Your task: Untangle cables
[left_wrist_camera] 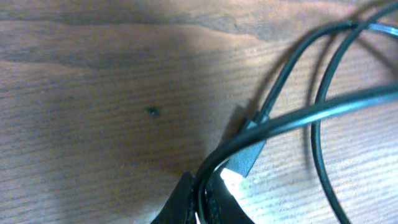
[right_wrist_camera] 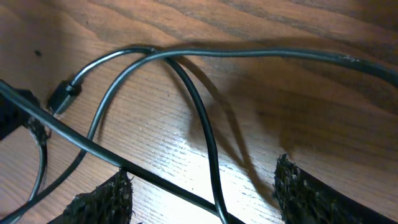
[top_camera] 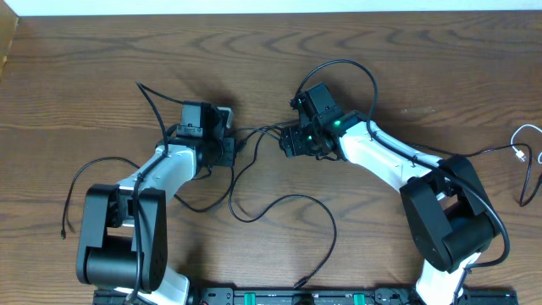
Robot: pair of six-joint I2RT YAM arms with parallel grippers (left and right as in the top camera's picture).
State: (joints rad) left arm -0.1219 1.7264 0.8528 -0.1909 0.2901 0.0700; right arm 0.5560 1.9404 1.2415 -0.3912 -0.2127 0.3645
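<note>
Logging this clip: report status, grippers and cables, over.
Left gripper shut on black cable. Right gripper open, jaws straddling crossed black strands. White cable apart, far right. No obstruction seen.

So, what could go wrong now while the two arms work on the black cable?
1. The left gripper is shut on the black cable, so pulling the arms apart may tighten the crossing rather than free it.
2. Two strands lie inside the open right gripper; closing there would probably catch both.
3. The plug beside the left gripper could snag on a strand.
</note>
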